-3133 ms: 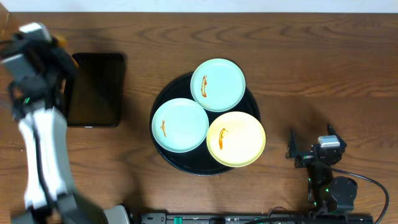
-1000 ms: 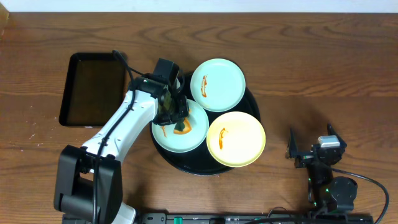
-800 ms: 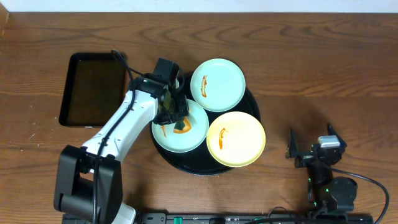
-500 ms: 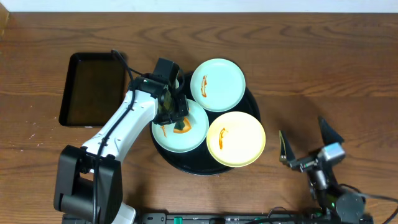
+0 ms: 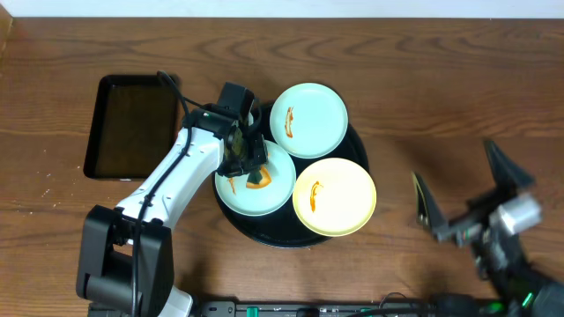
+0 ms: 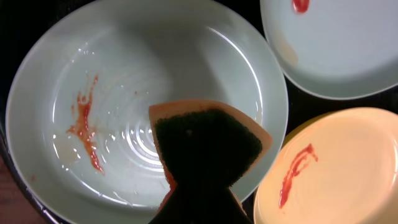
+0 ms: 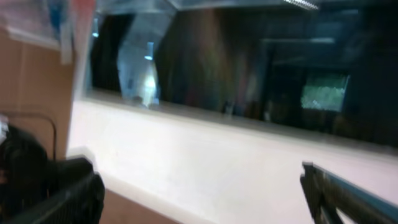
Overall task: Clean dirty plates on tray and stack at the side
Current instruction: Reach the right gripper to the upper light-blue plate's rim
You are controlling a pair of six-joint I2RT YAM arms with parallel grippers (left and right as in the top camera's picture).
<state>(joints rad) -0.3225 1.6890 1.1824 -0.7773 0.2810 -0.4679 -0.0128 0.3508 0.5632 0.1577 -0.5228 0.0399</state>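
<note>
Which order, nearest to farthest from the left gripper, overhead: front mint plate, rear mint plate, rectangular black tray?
1. The front mint plate, beneath the left gripper and sponge.
2. The rear mint plate, behind and right.
3. The rectangular black tray, far left.

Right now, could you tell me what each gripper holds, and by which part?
The left gripper pinches an orange-and-green sponge at its rear end; right gripper is open and empty.

A dark brown wooden table (image 5: 458,97) with visible grain is filling the overhead view. In the blurred right wrist view, a dark window (image 7: 249,68) is sitting above a white wall (image 7: 205,162), showing pale reflections.
</note>
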